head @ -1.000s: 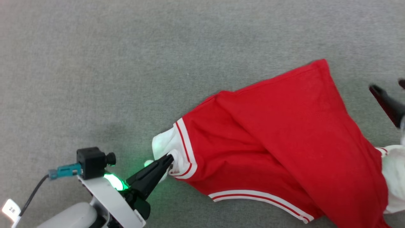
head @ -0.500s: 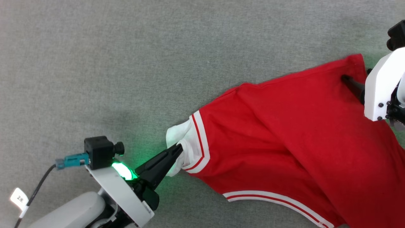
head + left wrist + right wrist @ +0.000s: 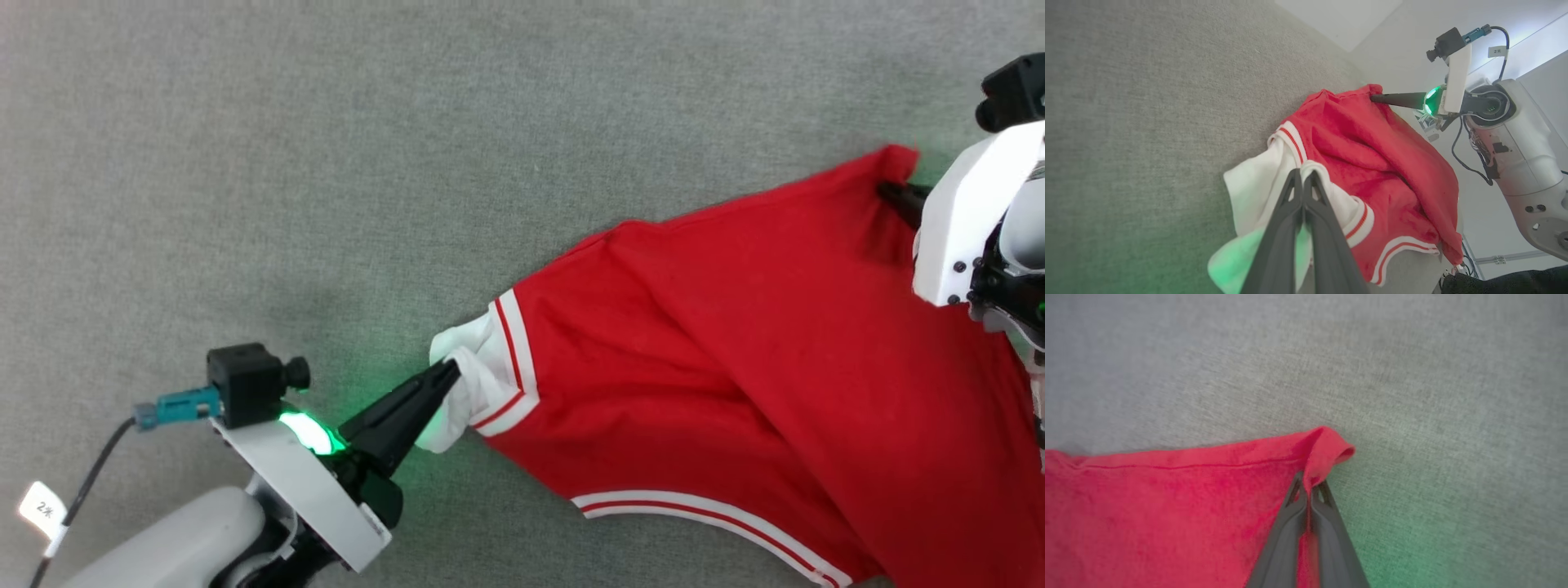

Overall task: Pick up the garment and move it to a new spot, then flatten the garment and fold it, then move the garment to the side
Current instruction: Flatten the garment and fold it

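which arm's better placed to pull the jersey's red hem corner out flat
Right: the right pincer is shut on the hem corner of the red, white-sleeved jersey; the left pincer pinches the white sleeve.

Left gripper (image 3: 447, 376) pinches the white sleeve (image 3: 473, 388) of the red jersey (image 3: 735, 343) lying on the grey surface (image 3: 326, 163); right gripper (image 3: 888, 192) seemingly clamps its far corner

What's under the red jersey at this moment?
The garment rests on the grey fabric surface, which shows around its edges. Whatever lies directly beneath the cloth is covered and cannot be seen.
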